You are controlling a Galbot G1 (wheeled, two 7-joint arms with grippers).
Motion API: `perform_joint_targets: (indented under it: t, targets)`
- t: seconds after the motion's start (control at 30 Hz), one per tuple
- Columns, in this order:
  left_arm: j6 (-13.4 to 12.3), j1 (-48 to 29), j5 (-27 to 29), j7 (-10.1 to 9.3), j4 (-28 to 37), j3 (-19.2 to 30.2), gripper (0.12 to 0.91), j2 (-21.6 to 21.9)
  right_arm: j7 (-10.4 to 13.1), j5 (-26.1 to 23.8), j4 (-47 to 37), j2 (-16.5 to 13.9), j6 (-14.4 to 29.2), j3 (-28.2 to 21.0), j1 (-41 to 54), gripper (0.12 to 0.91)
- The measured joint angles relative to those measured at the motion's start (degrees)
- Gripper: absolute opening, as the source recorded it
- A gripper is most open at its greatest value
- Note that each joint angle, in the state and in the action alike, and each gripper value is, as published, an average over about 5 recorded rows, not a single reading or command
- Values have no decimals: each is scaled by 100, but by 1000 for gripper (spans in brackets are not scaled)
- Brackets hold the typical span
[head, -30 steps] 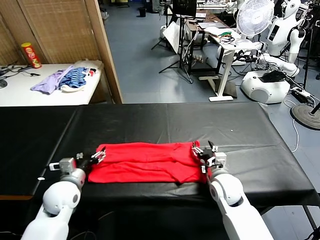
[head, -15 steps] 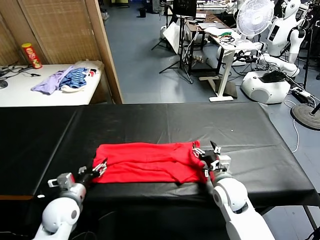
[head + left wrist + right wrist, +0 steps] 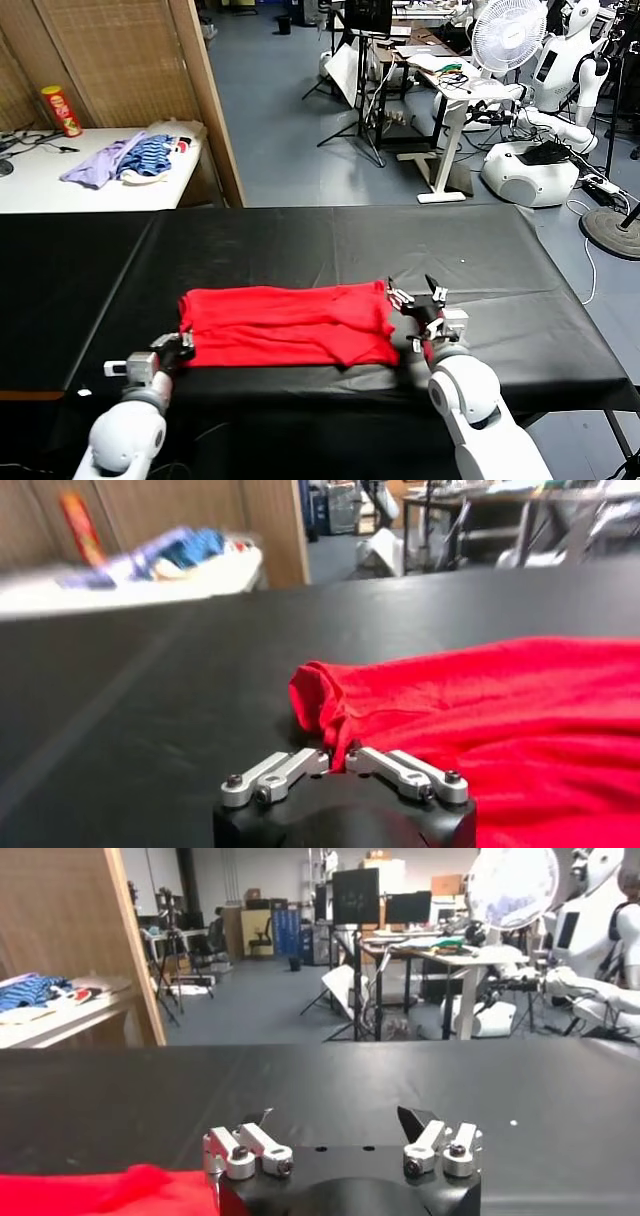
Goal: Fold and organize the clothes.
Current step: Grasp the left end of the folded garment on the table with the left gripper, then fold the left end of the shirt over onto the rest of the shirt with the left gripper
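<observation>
Head view has the red T-shirt (image 3: 285, 325) lying as a wide folded band, plain side up, near the front edge of the black counter (image 3: 330, 245). The left wrist view gets in closer: the left tool (image 3: 338, 761) is clenched on the shirt's bunched, rumpled corner. The right tool (image 3: 340, 1146) is released, fingers spread wide, just beside the shirt's other end.

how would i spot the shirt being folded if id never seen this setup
Find the long black table right in front of the robot. Near its front edge, between the left gripper and right gripper, lies the red T-shirt, folded into a band. It is the only bright red garment; the purple and striped clothes sit on another table.
</observation>
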Motion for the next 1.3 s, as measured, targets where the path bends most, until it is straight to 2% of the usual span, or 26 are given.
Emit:
perform_joint_targets:
  t: [0.17,0.3,0.4,0.5,0.6,0.7,0.8,0.93,1.1,1.3]
  targets:
    - [35,46,264,-35,3,-210,161,565,7,-34,67,67,-47,-45,-25,798]
    - [275,64,108,-68,-275,-122,161,651,13,-97,133,91,-85,-53,-84,798]
    - [528,54,-340,-155,-644,102,161,501,23,-127,178,93,-103,-30,-134,798]
    - [775,-33,-1024,-363,-1040,453,161,262,34,-158,202,100,-113,2,-183,798]
    - [910,-185,-1846,-580,-1316,902,161,-36,44,-177,216,106,-122,33,-216,798]
    - [919,-382,-2353,-659,-1413,1332,161,-362,55,-188,221,117,-130,60,-233,798]
    - [897,-585,-2515,-666,-1394,1690,161,-675,58,-203,222,140,-137,71,-245,798]
    - [846,-758,-2541,-650,-1273,2021,161,-1004,58,-219,209,168,-145,58,-244,798]
    - [801,-848,-2481,-636,-1121,2207,161,-1238,33,-225,172,190,-151,3,-205,798]
    - [636,-904,-2220,-592,-939,2265,169,-1423,-221,-221,163,171,-118,-106,-166,798]
